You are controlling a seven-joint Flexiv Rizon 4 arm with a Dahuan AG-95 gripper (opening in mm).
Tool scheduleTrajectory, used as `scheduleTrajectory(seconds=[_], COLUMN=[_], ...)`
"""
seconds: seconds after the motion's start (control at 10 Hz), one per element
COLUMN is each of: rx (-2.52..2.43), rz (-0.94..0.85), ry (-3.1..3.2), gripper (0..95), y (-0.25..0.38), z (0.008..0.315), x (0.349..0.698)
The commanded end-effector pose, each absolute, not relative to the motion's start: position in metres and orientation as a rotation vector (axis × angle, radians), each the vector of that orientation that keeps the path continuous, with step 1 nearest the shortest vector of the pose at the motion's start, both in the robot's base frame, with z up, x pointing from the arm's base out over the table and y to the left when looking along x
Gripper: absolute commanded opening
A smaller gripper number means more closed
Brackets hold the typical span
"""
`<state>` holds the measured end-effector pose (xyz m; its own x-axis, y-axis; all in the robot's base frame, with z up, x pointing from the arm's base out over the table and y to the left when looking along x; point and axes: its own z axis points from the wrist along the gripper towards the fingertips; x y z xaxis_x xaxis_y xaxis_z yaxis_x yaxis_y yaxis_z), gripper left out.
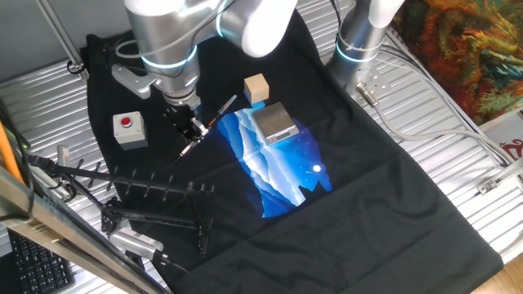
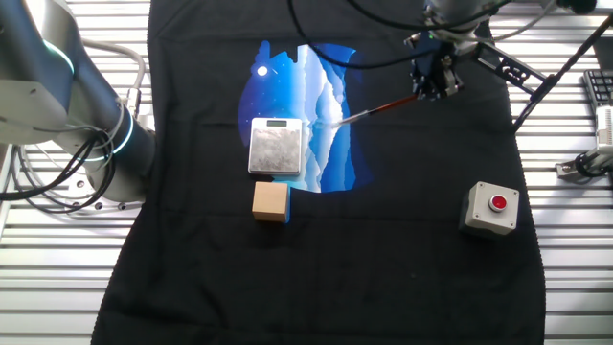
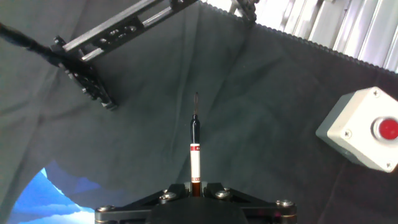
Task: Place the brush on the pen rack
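Grey and boxy, with its red button up, the switch box [image 1: 129, 129] sits at the left of one fixed view, a bystander on the black cloth [image 1: 392, 196]. Below it, along the lower left of the frame, lies the pen rack [image 1: 155, 189], its thin black bars and short pegs stretched across the cloth near the table's edge. Just right of the box, in the upper middle-left, the gripper [image 1: 193, 127] hangs from the silver arm, its fingers closed on the brush [image 1: 211, 119]. The brush is clear of the cloth and slanted, one end aimed down-left toward the rack and the other up-right; being gripped near its middle probably keeps it balanced for carrying. In the hand view it runs straight up the centre of the frame from between the fingers, with the rack at the upper left. Further right, the wooden block [image 1: 256, 88] and metal scale [image 1: 274, 122] rest by the blue picture, apart from the work.
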<state>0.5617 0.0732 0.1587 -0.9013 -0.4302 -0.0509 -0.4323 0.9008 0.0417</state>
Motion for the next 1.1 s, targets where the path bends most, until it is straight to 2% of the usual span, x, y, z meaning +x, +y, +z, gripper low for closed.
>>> scheduleTrajectory(seconds=[0.1, 1.1], rx=[-0.696, -0.787], rz=[0.03, -0.006], ry=[3.02, 2.972], gripper=[0.0, 0.0], y=[0.0721, 0.0739], z=[0.1595, 0.1602], x=[0.5594, 0.5609])
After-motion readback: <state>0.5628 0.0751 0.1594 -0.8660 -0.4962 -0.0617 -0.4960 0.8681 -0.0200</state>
